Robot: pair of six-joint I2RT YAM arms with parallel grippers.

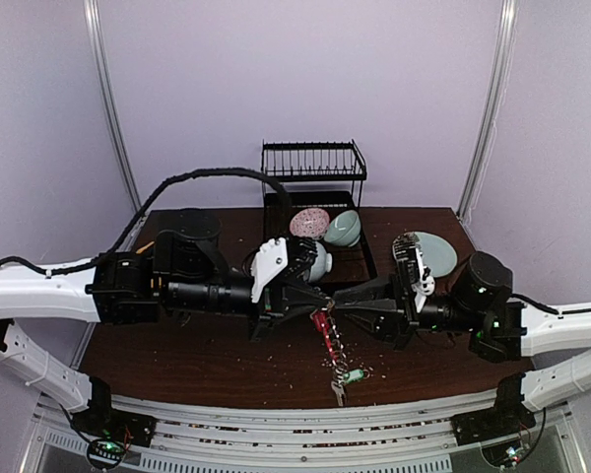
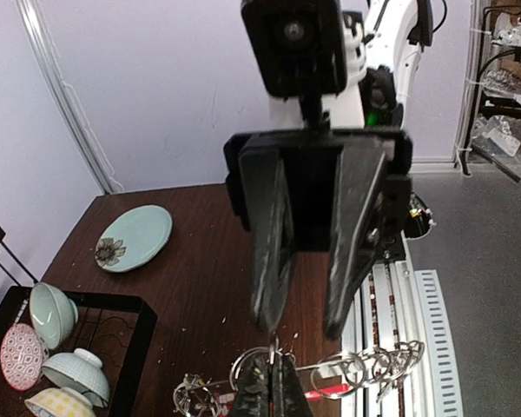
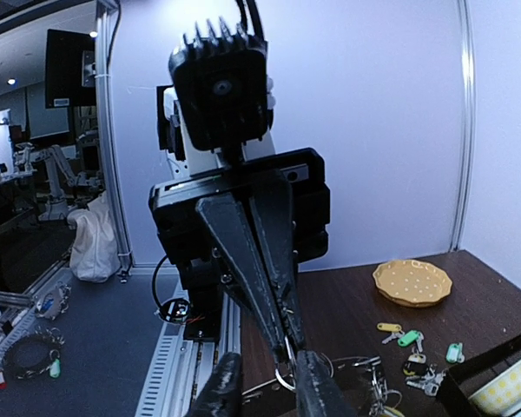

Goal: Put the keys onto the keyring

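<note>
one keyring hangs from the clenched left fingers, the right fingers parted just beside it.

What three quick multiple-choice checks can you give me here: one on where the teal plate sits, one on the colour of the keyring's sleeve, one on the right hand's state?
1. The teal plate lies:
A) on a wall shelf
B) on the floor
C) on the table

2. On the keyring, the plastic sleeve is:
A) blue
B) red
C) white

3. The right hand is:
A) open
B) shut and empty
C) shut on a cloth

Answers:
1 C, the top view shows it flat on the dark wood.
2 B, a red arc hangs where the two arms meet.
3 A, the left wrist view shows its fingers apart, while the left hand pinches the keyring.
</note>
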